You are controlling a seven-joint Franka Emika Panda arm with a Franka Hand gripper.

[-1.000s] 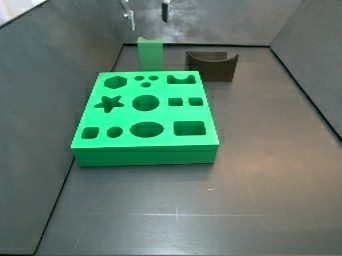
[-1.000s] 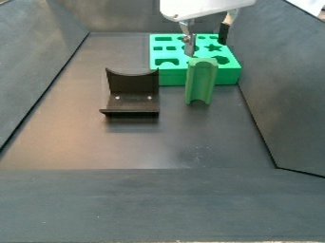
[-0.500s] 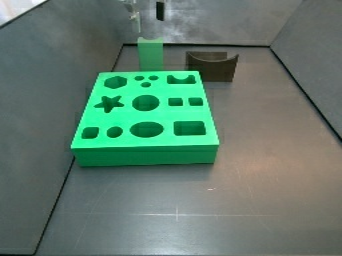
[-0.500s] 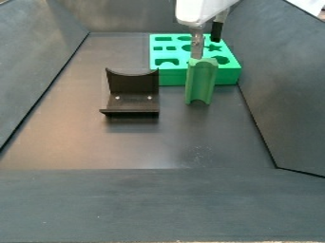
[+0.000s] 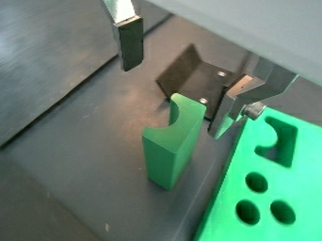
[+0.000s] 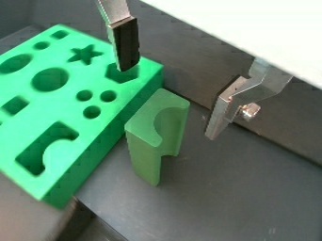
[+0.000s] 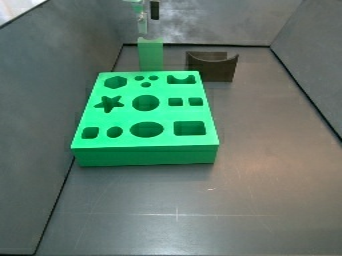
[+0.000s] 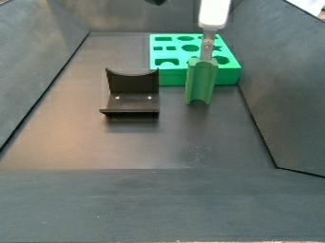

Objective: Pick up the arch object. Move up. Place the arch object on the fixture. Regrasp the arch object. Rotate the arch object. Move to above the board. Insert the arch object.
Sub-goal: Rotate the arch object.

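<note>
Dark tabletop (image 7: 254,190) carries the board (image 7: 144,118), the upright arch object (image 7: 150,53) behind it, and the fixture (image 7: 213,65); end effector (image 7: 144,12) above the arch object.

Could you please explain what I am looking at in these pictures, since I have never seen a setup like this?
This is a robot arm working over a dark table. Its gripper is a two-fingered claw, open and holding nothing. Two pictures come from cameras on the arm's wrist and look down past the fingers; the two side views come from cameras fixed beside the table. On the table stands the arch object, a small green block standing upright on end with a curved notch facing sideways. In both wrist views the gripper hangs above it, one finger to each side, not touching. Next to it lies the board, a large green slab with shaped cutouts. The fixture, a dark block with a U-shaped dip, sits apart from both.
</note>
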